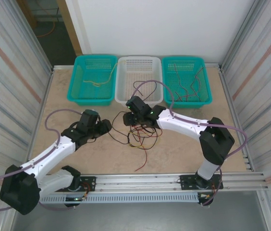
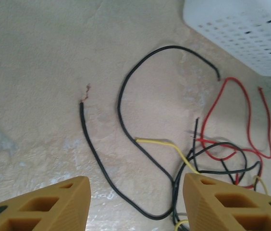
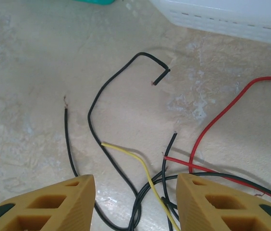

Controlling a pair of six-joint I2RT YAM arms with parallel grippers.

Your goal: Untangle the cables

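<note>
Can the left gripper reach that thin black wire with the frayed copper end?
Probably yes: the open left gripper hovers right over it, and that thin black wire lies alone on bare table there.

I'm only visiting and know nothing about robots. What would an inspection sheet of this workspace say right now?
Surface: beige table, scuffed with pale patches.
Job's things: yellow, black and red cables tangled loose at the centre; more strands lie in the left teal basket and the right teal basket.
Clutter: white basket between the teal ones; nothing else seen.
Grippers: left gripper and right gripper both open, low over the strands, holding nothing.
Cables: lilac hoses loop along both arms.
Surroundings: ribbed metal walls either side, white wall behind.
</note>
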